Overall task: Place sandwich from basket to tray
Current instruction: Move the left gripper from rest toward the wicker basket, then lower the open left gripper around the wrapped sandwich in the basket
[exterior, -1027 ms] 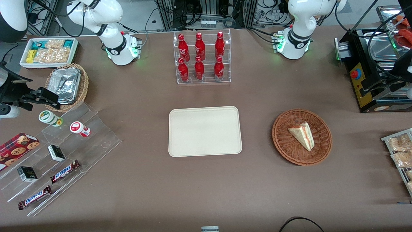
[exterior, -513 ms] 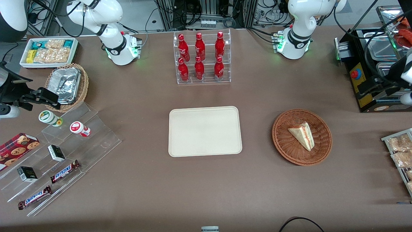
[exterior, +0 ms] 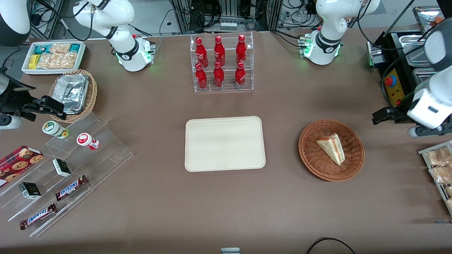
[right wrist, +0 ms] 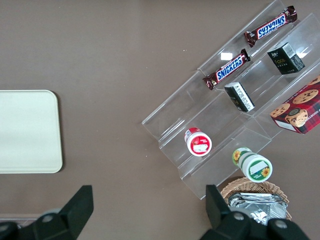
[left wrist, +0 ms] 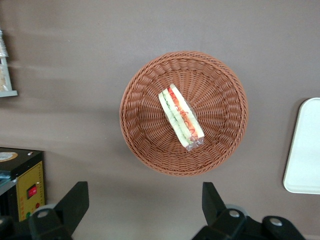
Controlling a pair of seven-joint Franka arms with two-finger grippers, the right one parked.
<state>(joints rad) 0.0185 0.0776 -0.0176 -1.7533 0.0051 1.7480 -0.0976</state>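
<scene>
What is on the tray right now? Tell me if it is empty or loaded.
Empty. The tray shows only bare cream surface; the sandwich lies in the basket. The gripper hangs open above the table beside the basket.

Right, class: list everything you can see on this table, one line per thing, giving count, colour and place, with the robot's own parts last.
sandwich: one, white wedge, in the basket
basket: one, reddish-brown wicker, toward the working arm's end
tray: one, cream, mid-table, bare
bottles: six, red, in a clear rack
chocolate bars: two, brown, on clear steps
foil containers: silver, in a tan wicker basket
snack bin: one, white, near the parked arm
cookie box: one, red
gripper: black, open, high above the table beside the basket
</scene>
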